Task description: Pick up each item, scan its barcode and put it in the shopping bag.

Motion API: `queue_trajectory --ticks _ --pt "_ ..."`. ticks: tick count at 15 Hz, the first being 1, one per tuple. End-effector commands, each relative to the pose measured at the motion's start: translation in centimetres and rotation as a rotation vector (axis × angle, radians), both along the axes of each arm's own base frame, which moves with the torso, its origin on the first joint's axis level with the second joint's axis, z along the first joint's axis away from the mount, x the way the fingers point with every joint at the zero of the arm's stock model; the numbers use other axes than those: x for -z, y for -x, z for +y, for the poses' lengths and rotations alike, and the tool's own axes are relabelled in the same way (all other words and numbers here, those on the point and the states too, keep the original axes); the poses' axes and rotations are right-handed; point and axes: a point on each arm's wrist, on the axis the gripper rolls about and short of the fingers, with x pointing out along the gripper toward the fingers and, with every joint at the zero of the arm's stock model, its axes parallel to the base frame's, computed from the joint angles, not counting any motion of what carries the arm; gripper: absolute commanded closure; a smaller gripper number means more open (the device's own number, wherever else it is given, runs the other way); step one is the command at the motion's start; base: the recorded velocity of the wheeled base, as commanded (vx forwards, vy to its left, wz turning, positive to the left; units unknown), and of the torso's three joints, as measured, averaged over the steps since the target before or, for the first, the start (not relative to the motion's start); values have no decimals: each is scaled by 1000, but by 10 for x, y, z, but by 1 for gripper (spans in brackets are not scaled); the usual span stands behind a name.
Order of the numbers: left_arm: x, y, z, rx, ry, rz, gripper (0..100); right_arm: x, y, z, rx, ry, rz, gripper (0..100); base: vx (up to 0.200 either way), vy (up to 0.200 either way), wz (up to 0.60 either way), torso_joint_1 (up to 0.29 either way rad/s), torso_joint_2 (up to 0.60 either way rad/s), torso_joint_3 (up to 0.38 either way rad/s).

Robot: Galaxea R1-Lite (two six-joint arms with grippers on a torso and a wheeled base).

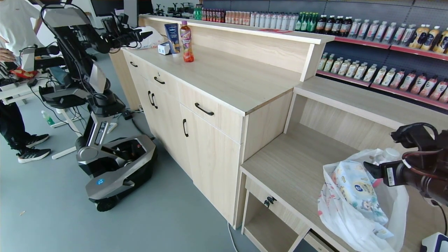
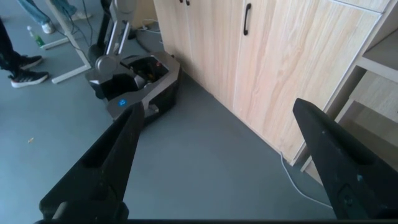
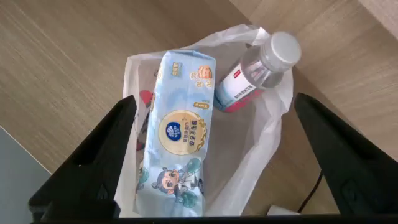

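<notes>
A white plastic shopping bag [image 1: 336, 213] [image 3: 261, 149] lies open on the low wooden shelf [image 1: 294, 164] at the right. Inside it lie a pale blue tissue pack [image 1: 357, 190] [image 3: 180, 143] and a clear bottle with a white cap and red label [image 3: 255, 74] [image 1: 390, 154]. My right gripper [image 1: 376, 169] [image 3: 214, 106] hangs open just above the bag's mouth, holding nothing. On the long counter far to the left stand an orange drink bottle [image 1: 187, 42], a blue tube [image 1: 172, 37] and a small white box [image 1: 163, 48]. My left gripper [image 2: 217, 109] is open over the grey floor, holding nothing.
Another wheeled robot [image 1: 112, 164] [image 2: 134, 71] stands on the floor left of the counter cabinets [image 1: 196, 140]. Store shelves of bottles [image 1: 378, 70] run behind the low shelf. A white and blue device [image 1: 434, 243] sits at the near right corner.
</notes>
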Motion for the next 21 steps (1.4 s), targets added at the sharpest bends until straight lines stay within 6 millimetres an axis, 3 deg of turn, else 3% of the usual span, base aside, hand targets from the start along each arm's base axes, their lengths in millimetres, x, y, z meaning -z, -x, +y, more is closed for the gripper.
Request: queue_trajectory --ticks 1,6,9,12,13,14,16,21 --pt "0 0 0 -1 -1 0 0 -46 38 -1 -17 111 -170 0 0 0 -600 2 -2 -2" --pt "0 0 0 -1 1 -1 0 -114 56 -14 110 168 -222 0 0 0 -600 0 0 1" --pt "0 0 0 -1 -1 0 0 -120 68 -26 281 74 -180 0 0 0 -600 2 2 5" --pt "0 0 0 -1 1 -1 0 -99 78 -40 495 6 -155 0 0 0 -600 4 -2 4" --pt "0 0 0 -1 -1 0 0 -90 91 -38 539 -9 -153 0 0 0 -600 -2 7 2" --pt "0 0 0 -1 -1 0 0 -85 99 -37 548 -11 -150 0 0 0 -600 2 -2 2" --pt "0 0 0 -1 -1 0 0 -56 140 -25 545 -12 -147 0 0 0 -600 -2 2 5" --pt "0 0 0 -1 -1 0 0 6 193 -3 403 -132 -186 0 0 0 0 0 0 0"
